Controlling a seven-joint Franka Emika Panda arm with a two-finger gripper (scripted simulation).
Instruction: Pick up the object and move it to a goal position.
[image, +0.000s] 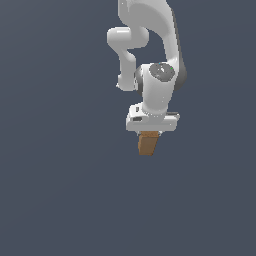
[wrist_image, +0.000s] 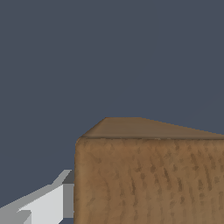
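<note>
One white robot arm (image: 150, 45) shows in the exterior view, and it reaches down from the top of the picture. It has one gripper (image: 149, 134) at its low end. There is one block (image: 147, 143), and it is tan-brown with a look like wood. I count one arm, one gripper and one block, and nothing more but the plain dark blue-grey ground (image: 60, 190) all around.

I can see no writing at all. There is no brand, no label and no letters on the arm, on the gripper or on the block. The faces of the block are plain, with only little dark wood marks on them.

The block sits right under the wide white part of the gripper and touches it. The top of the block is tucked up under that white part, and the rest hangs below it. The block is thinner than the white part above it. It leans a tiny bit toward the exterior view's left at its low end.

In the wrist view the block (wrist_image: 148, 179) is very near and fills a big part of the picture. One grey and white finger (wrist_image: 48, 203) sits tight against one side of the block. The other finger is hidden behind the block. So the gripper looks closed around the block, pressed to its sides, and open only as wide as the block is. I cannot tell if the block rests on the ground or is up in the air.
</note>
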